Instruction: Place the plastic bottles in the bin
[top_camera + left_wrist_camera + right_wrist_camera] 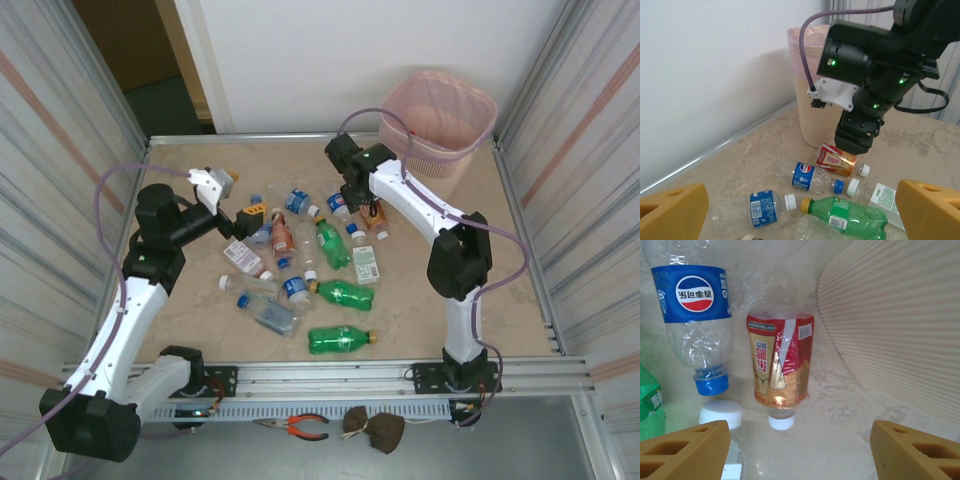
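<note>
Plastic bottles lie scattered mid-table: a red-and-gold labelled one (377, 222) (780, 365) (837, 159), a Pepsi one (695, 315) (812, 177), green ones (340, 338) (850, 215) and a blue-labelled one (755, 210). The pale pink bin (445, 120) (812, 90) stands at the far right corner. My right gripper (368, 205) (800, 452) hangs open just above the red-and-gold bottle's white cap, with nothing between its fingers. My left gripper (252, 217) (800, 215) is open at the left side of the pile, holding nothing.
The bin's ribbed wall (895, 325) is close on the right of the right gripper. A white-capped bottle (720, 415) lies by its left finger. Metal walls fence the table on both sides. Pliers (300, 427) lie below the front rail.
</note>
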Controlling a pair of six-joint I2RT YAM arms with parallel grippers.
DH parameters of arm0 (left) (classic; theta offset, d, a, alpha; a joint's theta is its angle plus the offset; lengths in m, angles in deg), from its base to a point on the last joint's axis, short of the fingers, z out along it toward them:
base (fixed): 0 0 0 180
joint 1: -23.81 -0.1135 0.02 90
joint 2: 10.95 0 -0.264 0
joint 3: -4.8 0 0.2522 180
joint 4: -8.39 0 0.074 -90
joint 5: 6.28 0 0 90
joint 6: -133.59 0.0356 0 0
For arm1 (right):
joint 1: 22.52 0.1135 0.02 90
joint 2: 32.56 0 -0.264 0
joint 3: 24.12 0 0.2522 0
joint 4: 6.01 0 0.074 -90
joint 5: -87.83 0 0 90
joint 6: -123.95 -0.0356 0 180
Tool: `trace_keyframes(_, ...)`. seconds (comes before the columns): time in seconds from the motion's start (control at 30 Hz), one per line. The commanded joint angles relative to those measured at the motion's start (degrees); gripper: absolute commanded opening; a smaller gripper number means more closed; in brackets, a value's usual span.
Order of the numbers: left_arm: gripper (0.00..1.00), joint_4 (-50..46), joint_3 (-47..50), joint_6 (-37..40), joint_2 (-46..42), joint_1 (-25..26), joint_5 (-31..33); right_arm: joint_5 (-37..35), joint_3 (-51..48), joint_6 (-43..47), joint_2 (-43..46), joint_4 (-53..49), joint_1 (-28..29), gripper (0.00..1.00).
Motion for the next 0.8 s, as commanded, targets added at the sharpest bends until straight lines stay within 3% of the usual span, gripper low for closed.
trace_keyframes(0.0, 0.97, 0.5, -0.3, 0.0, 0.2, 0.4, -0.9, 3.5, -1.2, -0.5, -1.3, 3.8, -1.4, 0.73)
trace_keyframes(0.77, 0.97, -0.3, -0.3, 0.8, 0.3, 0.4, -0.1, 12.6, 0.4, 1.8, -11.6, 8.0, -6.7, 0.69)
